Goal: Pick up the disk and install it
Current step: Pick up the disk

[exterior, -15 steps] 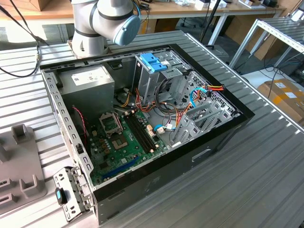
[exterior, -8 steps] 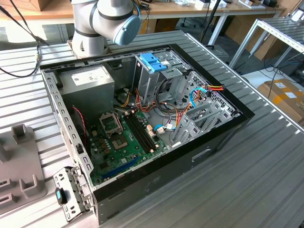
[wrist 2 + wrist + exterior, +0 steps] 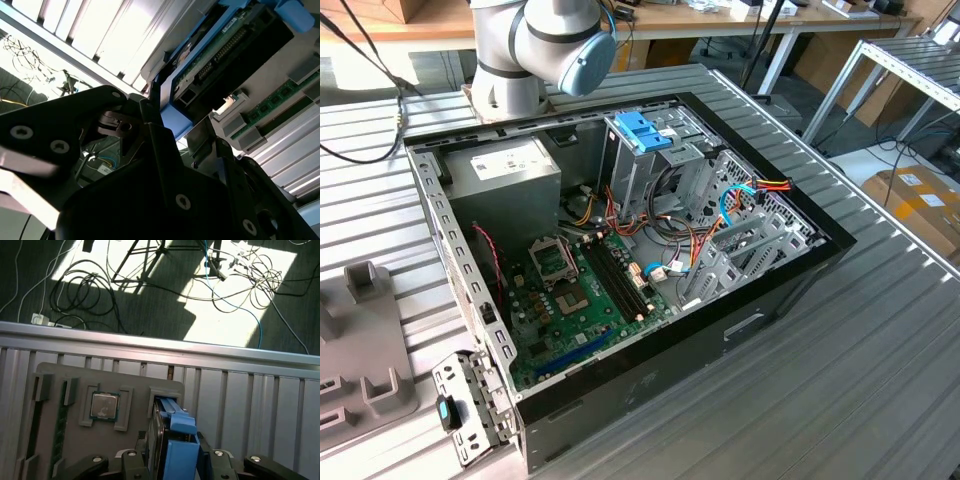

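Observation:
The disk (image 3: 177,432) stands on edge in a slot of the grey fixture tray (image 3: 75,445), with blue rails along its sides. My gripper (image 3: 172,462) straddles it, and a black finger is on each side, but it is not yet shut on the disk. In the second wrist view the disk (image 3: 220,47) shows its green circuit board and a blue rail beside one finger (image 3: 155,145). The open computer case (image 3: 790,275) lies on the ribbed metal table in the exterior view, with the metal drive cage and its blue handle (image 3: 642,130) toward the back.
A processor chip (image 3: 104,405) sits in a tray pocket beside the disk. A memory stick (image 3: 280,100) lies in another tray slot. The grey power-supply box (image 3: 510,170) fills the case's back corner. Beyond the table edge (image 3: 160,342) cables litter the floor.

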`<state>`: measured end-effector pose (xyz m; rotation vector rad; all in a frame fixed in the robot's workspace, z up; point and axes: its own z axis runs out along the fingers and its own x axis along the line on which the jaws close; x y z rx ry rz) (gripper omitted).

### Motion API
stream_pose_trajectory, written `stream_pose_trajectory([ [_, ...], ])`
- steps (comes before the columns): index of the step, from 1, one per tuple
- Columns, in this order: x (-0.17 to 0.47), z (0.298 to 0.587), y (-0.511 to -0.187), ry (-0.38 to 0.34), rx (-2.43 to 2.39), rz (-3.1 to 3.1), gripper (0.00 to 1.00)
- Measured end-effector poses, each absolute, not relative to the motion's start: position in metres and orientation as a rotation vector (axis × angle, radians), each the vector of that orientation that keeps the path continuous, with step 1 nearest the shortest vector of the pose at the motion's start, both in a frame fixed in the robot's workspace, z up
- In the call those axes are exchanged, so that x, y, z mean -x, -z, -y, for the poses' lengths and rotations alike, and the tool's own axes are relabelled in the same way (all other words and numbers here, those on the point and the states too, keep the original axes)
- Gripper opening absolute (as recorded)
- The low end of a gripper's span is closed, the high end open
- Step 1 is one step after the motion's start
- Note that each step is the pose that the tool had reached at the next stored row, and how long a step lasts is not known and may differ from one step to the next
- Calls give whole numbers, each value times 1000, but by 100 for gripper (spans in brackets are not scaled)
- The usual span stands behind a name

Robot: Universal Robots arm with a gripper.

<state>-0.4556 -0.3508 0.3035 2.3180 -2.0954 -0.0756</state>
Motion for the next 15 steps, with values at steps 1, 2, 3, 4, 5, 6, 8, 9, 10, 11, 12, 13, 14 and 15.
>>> stream_pose_trajectory([
  [1,456,351,-303,76,-2318,2095,48],
  [2,456,351,-303,76,-2318,2095,48],
  [3,456,351,-303,76,-2318,2095,48],
  [4,456,351,-302,76,-2318,2095,48],
  [5,456,351,-302,76,-2318,2095,48],
  [6,456,351,-302,76,-2318,2095,48],
  [8,456,351,-301,76,-2318,2095,48],
  [9,456,351,-301,76,-2318,2095,48],
  [10,456,351,-301,76,-2318,2095,48],
  [11,456,351,-300,76,-2318,2095,48],
  [12,456,351,-300,76,-2318,2095,48],
  [13,456,351,-300,76,-2318,2095,48],
  [14,456,351,-300,76,-2318,2095,48],
  [15,456,351,-299,76,-2318,2095,48],
])
